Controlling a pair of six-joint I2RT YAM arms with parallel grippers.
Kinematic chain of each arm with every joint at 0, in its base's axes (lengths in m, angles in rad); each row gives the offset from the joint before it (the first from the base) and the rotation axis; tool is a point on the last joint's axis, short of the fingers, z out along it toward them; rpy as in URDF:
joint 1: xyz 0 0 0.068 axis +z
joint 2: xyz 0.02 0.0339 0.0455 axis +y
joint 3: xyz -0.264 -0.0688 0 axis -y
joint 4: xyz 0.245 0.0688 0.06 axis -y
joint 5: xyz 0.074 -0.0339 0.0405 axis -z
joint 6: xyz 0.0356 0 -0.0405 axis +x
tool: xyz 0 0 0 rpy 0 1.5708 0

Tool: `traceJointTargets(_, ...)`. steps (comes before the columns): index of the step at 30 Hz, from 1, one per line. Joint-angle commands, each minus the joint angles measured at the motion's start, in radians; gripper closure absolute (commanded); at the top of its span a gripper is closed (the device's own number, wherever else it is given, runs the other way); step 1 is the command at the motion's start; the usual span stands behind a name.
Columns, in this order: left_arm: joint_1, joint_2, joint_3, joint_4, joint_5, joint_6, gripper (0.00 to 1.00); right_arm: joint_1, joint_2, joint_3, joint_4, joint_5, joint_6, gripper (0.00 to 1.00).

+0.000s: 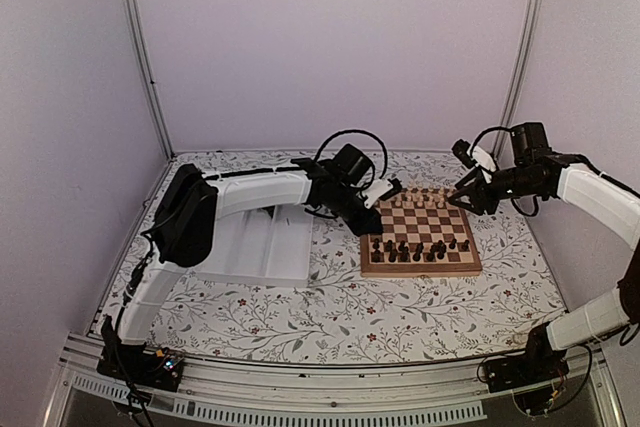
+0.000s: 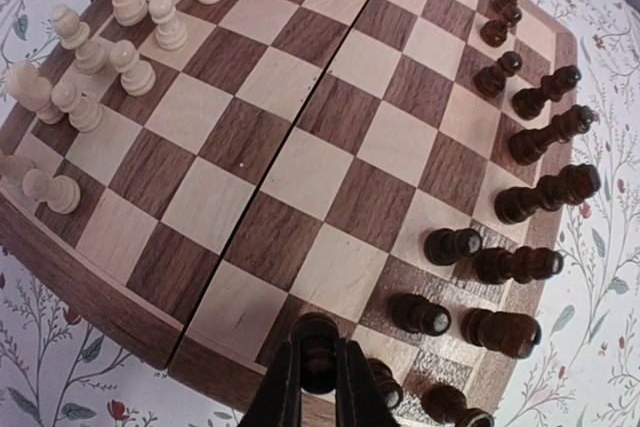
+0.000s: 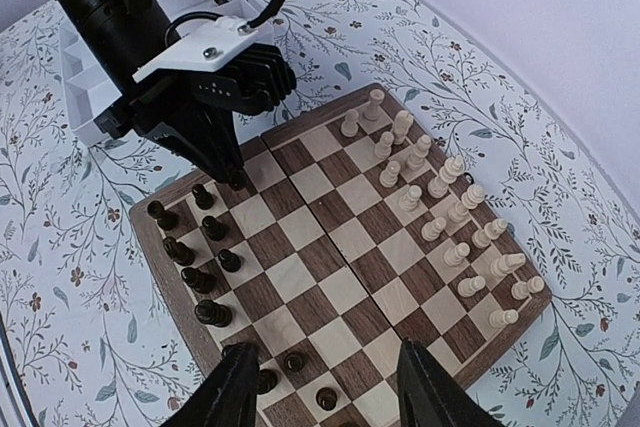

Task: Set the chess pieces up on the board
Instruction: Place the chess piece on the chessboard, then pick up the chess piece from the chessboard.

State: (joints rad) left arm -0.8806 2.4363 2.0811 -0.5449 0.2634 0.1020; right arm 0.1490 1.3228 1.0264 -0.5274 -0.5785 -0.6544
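At the board (image 2: 300,177) edge, a dark piece (image 2: 315,339), judged light and slippery, is clamped at its head by the left gripper (image 2: 316,372); the right gripper (image 3: 320,387) is spread, empty.

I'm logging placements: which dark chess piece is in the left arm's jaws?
The dark piece clamped between the left gripper's jaws, at the board's edge. The other dark pieces on the board stand ungripped on their squares.
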Motion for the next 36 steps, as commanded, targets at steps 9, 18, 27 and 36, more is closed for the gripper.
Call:
traceJointTargets(9,0.006,0.054,0.114,-0.049,-0.054,-0.015,0.71,-0.006,0.098,0.042,-0.004,-0.085,0.009,0.5)
traceJointTargets(18,0.02,-0.083,0.128,-0.07,-0.129,-0.001,0.65,0.052,0.245,0.172,-0.036,-0.093,-0.006,0.51)
traceJointTargets(27,0.145,-0.569,-0.451,0.218,-0.363,-0.067,0.64,0.223,0.477,0.378,-0.084,0.023,0.015,0.64)
traceJointTargets(36,0.217,-0.715,-0.7,0.33,-0.471,-0.026,0.57,0.331,0.656,0.492,-0.142,0.119,0.023,0.64)
